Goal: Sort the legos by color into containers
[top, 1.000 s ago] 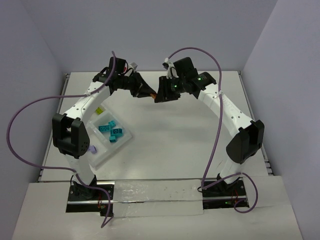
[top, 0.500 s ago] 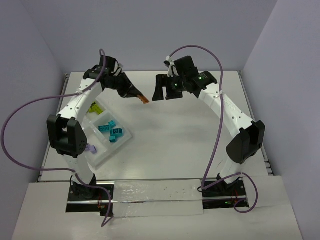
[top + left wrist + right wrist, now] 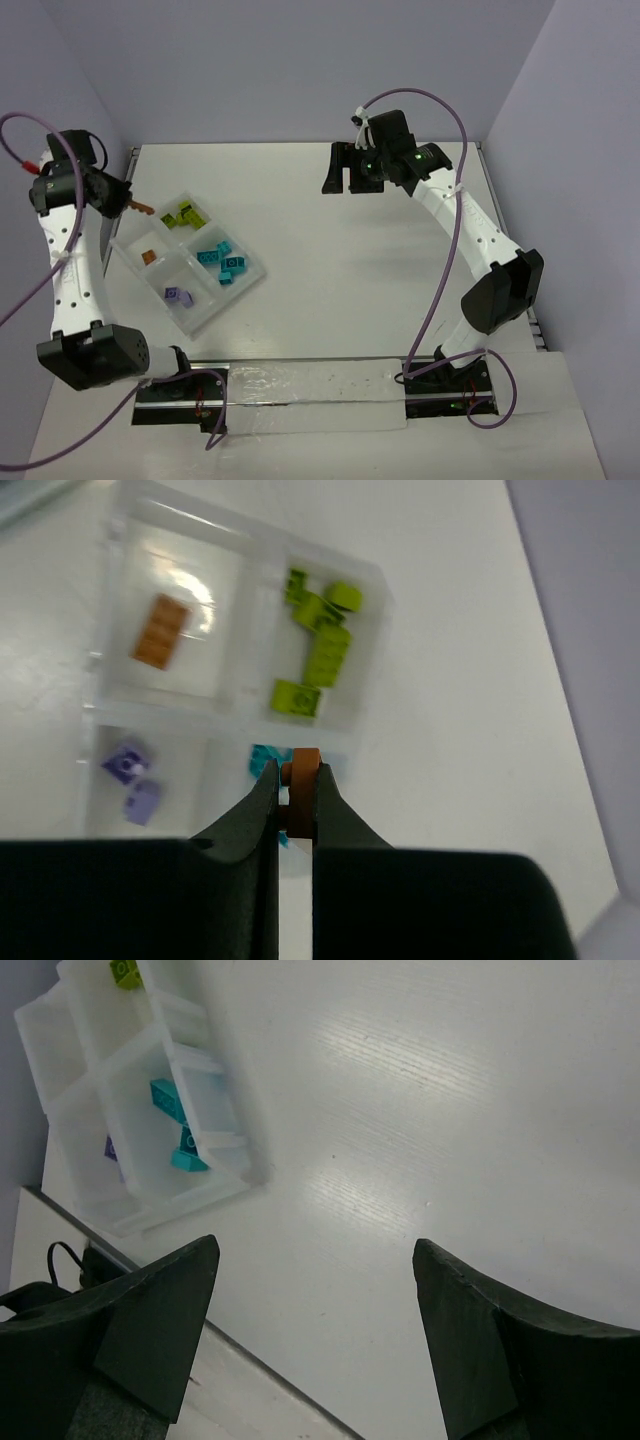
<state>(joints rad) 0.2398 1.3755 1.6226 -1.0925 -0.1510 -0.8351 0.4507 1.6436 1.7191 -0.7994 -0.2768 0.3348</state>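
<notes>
My left gripper hangs above the far left corner of the clear tray, shut on a small orange lego. Below it, the tray has one orange lego in one compartment. Lime legos lie in the compartment beside it. Two purple ones fill a third, and teal shows just behind my fingers. My right gripper is raised over the back middle of the table, open and empty.
In the right wrist view the tray lies at upper left with teal legos in it. The white table ends at a raised edge at the front. Purple cables loop out from both arms.
The right gripper opened and let go of the orange lego that both grippers held at the back middle. The left arm swung far left with it to above the tray.
</notes>
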